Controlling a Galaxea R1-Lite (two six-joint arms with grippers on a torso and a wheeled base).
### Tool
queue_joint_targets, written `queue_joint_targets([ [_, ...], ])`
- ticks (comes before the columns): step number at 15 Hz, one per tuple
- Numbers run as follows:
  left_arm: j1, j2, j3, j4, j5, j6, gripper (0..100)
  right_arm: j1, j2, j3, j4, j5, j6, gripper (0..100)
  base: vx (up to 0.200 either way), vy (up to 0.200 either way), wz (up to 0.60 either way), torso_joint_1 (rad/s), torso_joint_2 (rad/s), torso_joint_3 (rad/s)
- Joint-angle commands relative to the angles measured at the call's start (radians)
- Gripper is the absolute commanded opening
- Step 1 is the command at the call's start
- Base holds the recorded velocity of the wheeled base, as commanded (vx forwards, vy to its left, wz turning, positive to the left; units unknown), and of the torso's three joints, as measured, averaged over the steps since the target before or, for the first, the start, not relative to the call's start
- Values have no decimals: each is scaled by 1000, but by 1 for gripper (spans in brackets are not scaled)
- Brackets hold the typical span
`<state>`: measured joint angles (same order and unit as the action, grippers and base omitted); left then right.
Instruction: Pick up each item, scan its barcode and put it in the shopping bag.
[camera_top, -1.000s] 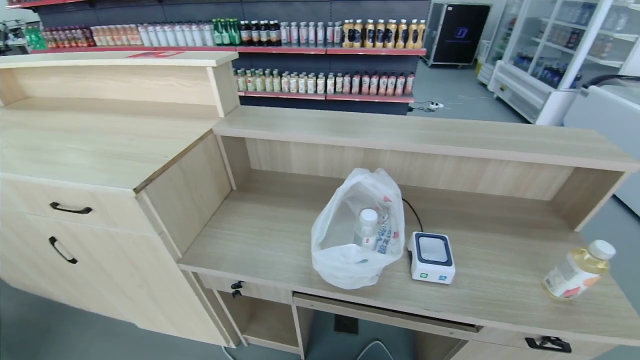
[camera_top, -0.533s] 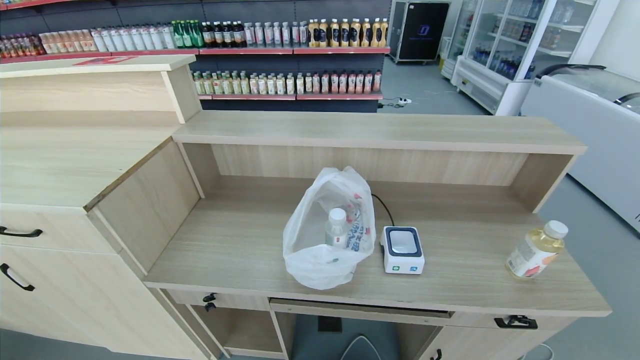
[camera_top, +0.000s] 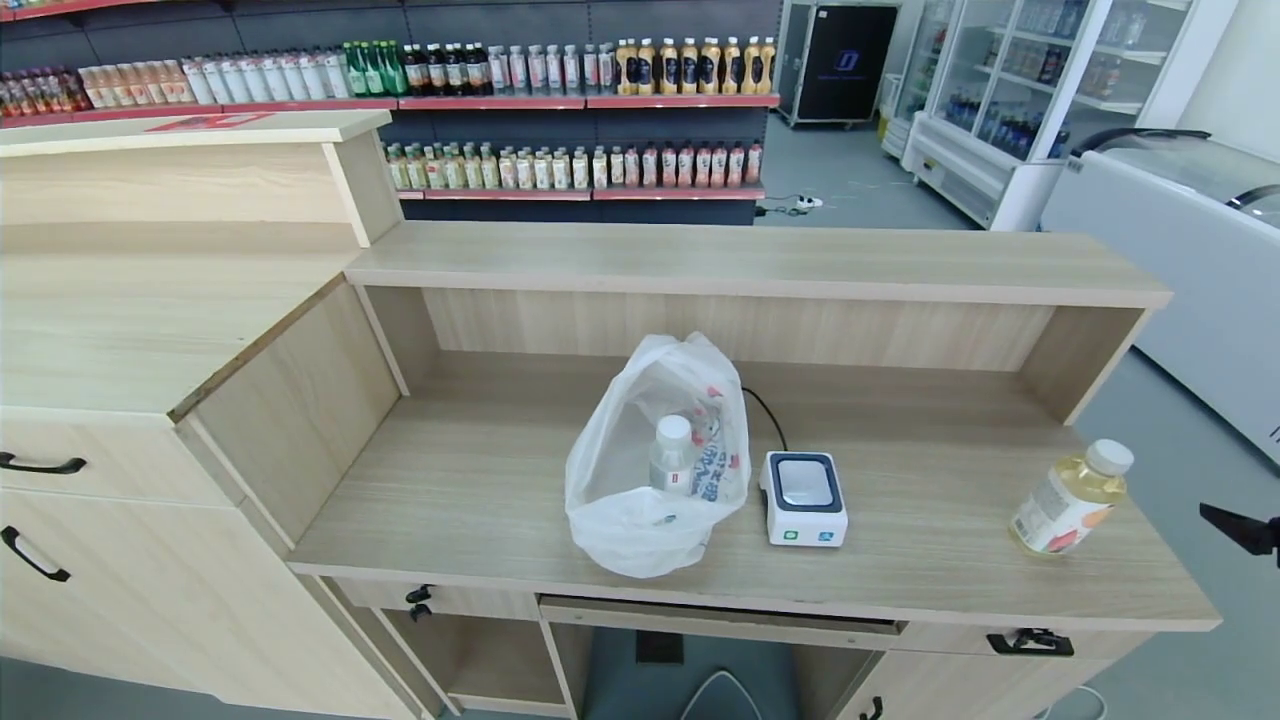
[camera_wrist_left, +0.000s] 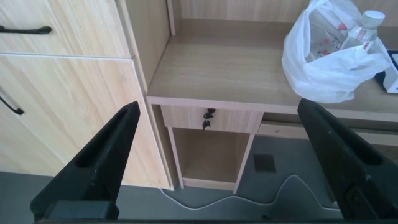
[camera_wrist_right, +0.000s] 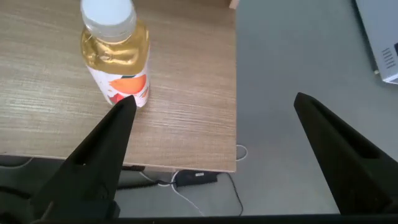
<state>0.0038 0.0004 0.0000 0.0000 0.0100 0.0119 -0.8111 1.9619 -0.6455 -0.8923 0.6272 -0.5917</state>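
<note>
Two end effectors, each spread wide and holding nothing. The right end effector (camera_wrist_right: 212, 102) hangs beyond the right end of the light wood bench (camera_top: 480, 480), apart from it. The clear plastic bottle of yellow liquid with a white cap and orange-printed label (camera_wrist_right: 116, 59) stands upright near that end's front corner, close to one dark finger (camera_wrist_right: 93, 162), neither touched nor between the two. In the head view this bottle is well apart from the other things, far to the right of the white box-shaped barcode scanner with a dark-framed window (camera_top: 803, 497). The scanner sits just beside the white translucent plastic shopping bag (camera_top: 640, 510), on its right, with a black cable (camera_top: 765, 415) running from behind it. The bag stands open-mouthed at mid-bench and contains a small clear bottle with a white cap (camera_top: 672, 455), upright. The left end effector (camera_wrist_left: 219, 106) hangs high at the front of the bench's left part, above a drawer with a keyed lock (camera_wrist_left: 208, 118); the bag lies farther off, on the bench top.
</note>
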Motion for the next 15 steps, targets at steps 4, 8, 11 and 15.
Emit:
queue_joint_targets([
  [4, 1, 0, 0, 0, 1, 0, 100, 41, 141, -17, -27, 48, -11, 100, 0, 0, 0, 0, 0, 0],
  [8, 1, 0, 0, 0, 1, 0, 100, 82, 221, -36, -85, 51, -17, 100, 0, 0, 0, 0, 0, 0],
  [11, 1, 0, 0, 0, 1, 0, 100, 138, 278, -52, -165, 51, -17, 100, 0, 0, 0, 0, 0, 0],
  [15, 1, 0, 0, 0, 1, 0, 100, 181, 331, -62, -224, 49, -14, 100, 0, 0, 0, 0, 0, 0],
])
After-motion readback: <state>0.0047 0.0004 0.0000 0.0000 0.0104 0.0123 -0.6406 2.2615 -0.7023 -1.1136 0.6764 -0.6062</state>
